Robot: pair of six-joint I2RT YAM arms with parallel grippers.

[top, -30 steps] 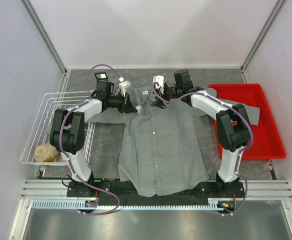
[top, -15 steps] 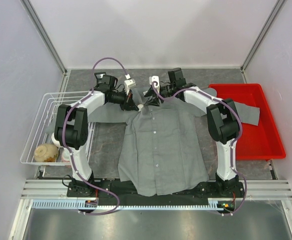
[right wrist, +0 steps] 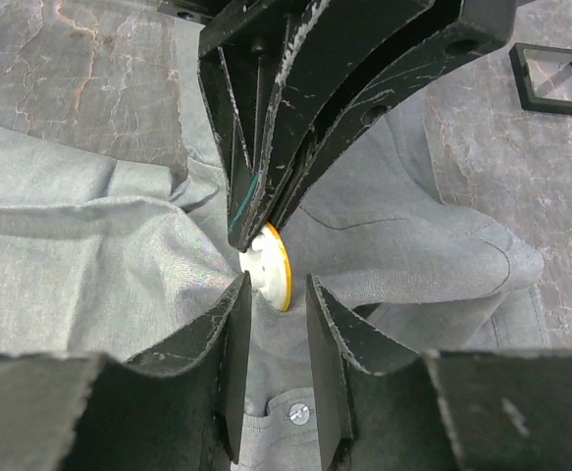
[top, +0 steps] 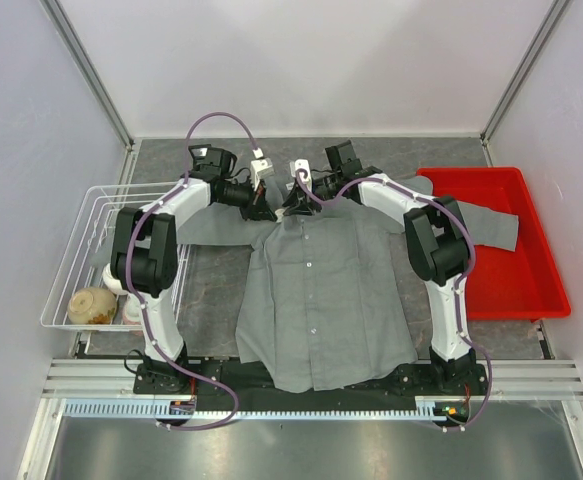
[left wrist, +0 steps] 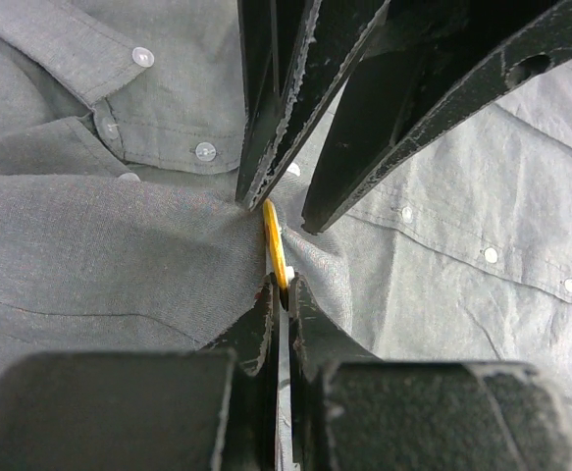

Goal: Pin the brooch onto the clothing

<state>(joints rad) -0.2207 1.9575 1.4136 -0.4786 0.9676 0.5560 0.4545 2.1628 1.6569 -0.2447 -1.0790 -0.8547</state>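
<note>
Left tool (left wrist: 280, 287) pinching brooch (left wrist: 276, 245) | right tool (right wrist: 276, 287) narrow, astride it | clothing (left wrist: 89, 265) puckered there

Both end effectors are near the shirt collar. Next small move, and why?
Probably close the right end effector onto the brooch: its fingers straddle the disc with gaps, while the left end effector is shut on its edge at the bunched shirt.

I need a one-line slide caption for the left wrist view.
Left gripper pinches the brooch edge-on at the bunched shirt; the open right gripper straddles it.
</note>
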